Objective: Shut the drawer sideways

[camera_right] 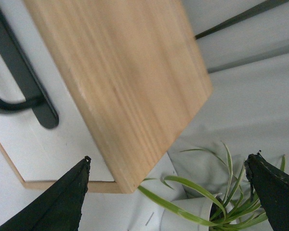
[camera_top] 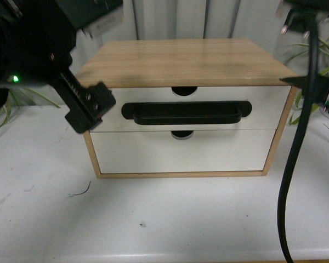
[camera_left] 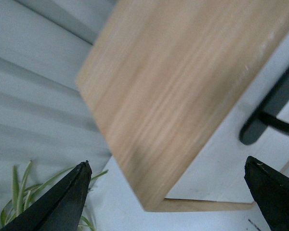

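The drawer is the upper one in a small wooden cabinet. It has a white front, a long black bar handle and a semicircular notch in its top edge. None of its inside shows. My left gripper is open at the cabinet's upper left front corner, beside the handle's left end. The left wrist view has the jaws spread across that corner, with part of the drawer front between them. My right gripper is open by the cabinet's upper right corner; the handle is off to its side.
A plain white drawer front without a handle sits below. The cabinet stands on a white table. A black cable hangs at the right. A potted plant stands right of the cabinet, and more leaves show at the left. A curtain hangs behind.
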Robot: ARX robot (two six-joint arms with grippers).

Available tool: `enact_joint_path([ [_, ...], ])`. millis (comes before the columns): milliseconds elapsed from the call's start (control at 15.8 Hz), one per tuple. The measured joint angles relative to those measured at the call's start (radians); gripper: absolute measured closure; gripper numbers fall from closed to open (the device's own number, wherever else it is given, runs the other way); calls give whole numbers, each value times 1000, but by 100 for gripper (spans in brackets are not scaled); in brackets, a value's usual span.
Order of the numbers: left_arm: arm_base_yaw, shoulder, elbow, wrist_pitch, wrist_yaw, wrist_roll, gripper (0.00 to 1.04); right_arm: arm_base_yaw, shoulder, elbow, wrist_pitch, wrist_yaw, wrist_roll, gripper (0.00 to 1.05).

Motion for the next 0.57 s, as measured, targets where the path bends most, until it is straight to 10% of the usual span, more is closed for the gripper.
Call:
enact_joint_path([
  [444,258,-482,-248,-114,-53,-784,7,-56,-454,-485,293,-82,905,6],
  [571,293,-633,-385,19,27,-807,18,-44,-612,-642,399,124,1023,21],
])
